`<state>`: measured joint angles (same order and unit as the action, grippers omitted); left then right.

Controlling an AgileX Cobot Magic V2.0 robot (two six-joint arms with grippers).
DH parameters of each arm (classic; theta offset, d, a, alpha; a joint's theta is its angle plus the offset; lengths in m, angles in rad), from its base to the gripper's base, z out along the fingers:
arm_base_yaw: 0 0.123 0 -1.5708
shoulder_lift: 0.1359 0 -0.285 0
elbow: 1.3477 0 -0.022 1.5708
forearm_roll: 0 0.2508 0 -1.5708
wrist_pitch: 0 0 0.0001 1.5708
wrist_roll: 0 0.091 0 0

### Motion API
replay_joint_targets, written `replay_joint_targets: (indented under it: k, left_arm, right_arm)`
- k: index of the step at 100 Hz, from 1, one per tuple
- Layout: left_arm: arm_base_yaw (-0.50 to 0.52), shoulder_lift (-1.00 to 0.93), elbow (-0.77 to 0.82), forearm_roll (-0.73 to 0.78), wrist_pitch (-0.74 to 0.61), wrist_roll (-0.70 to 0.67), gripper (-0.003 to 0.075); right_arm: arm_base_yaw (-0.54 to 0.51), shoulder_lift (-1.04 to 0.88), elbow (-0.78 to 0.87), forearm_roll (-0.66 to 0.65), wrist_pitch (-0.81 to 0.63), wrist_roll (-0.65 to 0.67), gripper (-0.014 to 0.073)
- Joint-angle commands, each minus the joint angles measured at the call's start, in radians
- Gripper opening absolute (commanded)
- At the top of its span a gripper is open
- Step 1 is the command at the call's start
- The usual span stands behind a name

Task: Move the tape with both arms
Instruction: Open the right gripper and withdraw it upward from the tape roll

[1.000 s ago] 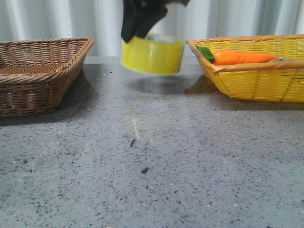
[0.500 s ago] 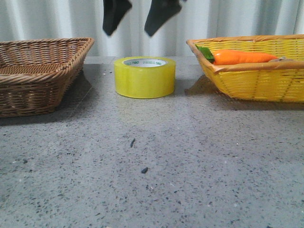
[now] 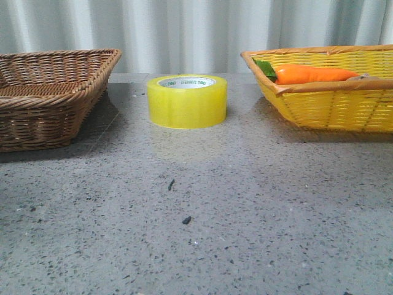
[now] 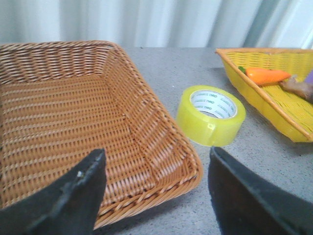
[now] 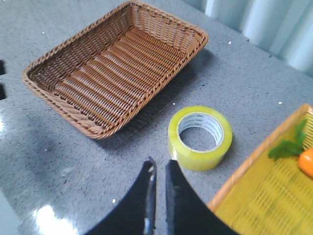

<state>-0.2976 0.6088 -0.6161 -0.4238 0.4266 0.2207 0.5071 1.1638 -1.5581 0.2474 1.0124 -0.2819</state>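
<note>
The tape [image 3: 187, 101] is a wide yellow roll with a white printed core. It lies flat on the grey table between the two baskets and nothing touches it. It also shows in the left wrist view [image 4: 211, 116] and the right wrist view [image 5: 200, 137]. My left gripper [image 4: 156, 152] is open and empty, over the near corner of the brown basket, with the tape beyond it. My right gripper [image 5: 160, 164] is high above the table beside the tape, its fingers almost together with nothing between them. Neither gripper shows in the front view.
A brown wicker basket [image 3: 55, 92] stands at the left, also seen in both wrist views [image 4: 146, 98] [image 5: 58, 103]. A yellow wicker basket [image 3: 325, 110] at the right holds an orange carrot [image 3: 313, 74] with green leaves.
The tape was held in the air a second ago, then set down on the table. The gripper opened, rose and has left the front view.
</note>
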Motion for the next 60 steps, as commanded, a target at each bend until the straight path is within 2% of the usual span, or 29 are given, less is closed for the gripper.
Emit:
replay_joint_targets:
  k: [1, 17, 35, 44, 60]
  left_arm:
    - [-0.047, 0.062, -0.075, -0.043, -0.084, 0.066, 0.0417]
    - [-0.148, 0.228, -0.200, -0.038, -0.080, 0.091, 0.0417]
    - [-0.207, 0.491, -0.417, -0.034, -0.040, 0.091, 0.0417]
    - [-0.207, 0.623, -0.548, -0.034, 0.056, 0.091, 0.0417]
    - [-0.207, 0.891, -0.854, -0.034, 0.321, 0.029, 0.0417]
  right_arm:
    - [-0.002, -0.165, 0.111, -0.013, -0.112, -0.003, -0.0046]
    - [-0.002, -0.413, 0.360, -0.025, -0.241, -0.003, -0.0046]
    - [-0.002, -0.643, 0.541, -0.025, -0.382, -0.003, -0.0046]
    - [-0.002, -0.719, 0.581, -0.025, -0.407, -0.001, -0.0046]
    - [-0.002, -0.748, 0.585, -0.025, -0.385, 0.016, -0.0046]
